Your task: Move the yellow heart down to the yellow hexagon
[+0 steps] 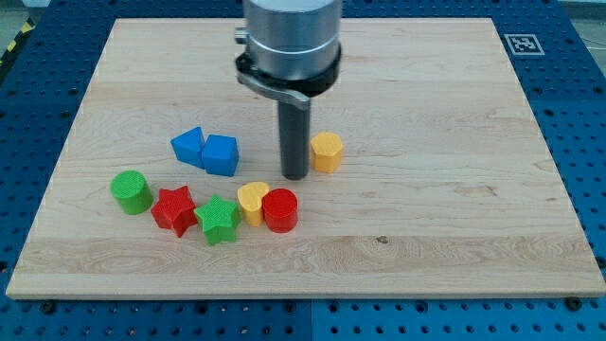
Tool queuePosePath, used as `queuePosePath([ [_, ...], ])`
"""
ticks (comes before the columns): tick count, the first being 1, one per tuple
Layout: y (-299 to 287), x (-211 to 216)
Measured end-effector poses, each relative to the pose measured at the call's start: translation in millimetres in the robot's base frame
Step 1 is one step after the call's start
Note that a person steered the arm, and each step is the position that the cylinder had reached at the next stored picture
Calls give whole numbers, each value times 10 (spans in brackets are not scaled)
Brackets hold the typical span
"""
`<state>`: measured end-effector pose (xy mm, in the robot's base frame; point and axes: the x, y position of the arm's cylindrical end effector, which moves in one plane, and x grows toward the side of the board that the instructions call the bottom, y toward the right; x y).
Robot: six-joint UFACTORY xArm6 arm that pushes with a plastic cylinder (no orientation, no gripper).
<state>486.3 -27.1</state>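
The yellow heart [251,201] lies below the board's middle, touching the red cylinder [280,210] on its right. The yellow hexagon [327,152] sits up and to the right of the heart, near the board's centre. My tip [295,175] rests on the board just left of the yellow hexagon, close to it, and above and right of the yellow heart. The rod rises straight up to the grey arm body at the view's top.
Two blue blocks [206,151] sit together left of my tip. A green cylinder [131,192], a red star [174,209] and a green star [218,220] run in a row left of the heart. The wooden board [454,189] lies on a blue perforated table.
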Motion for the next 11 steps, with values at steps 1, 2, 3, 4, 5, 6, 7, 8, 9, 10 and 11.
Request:
queuePosePath([
  [1,-414,12],
  [2,-644,120],
  [3,-644,473],
  [4,-472,589],
  [5,-56,551],
  [6,252,453],
  [7,253,666],
  [8,347,865],
  [9,618,797],
  [10,846,310],
  [11,868,-124],
])
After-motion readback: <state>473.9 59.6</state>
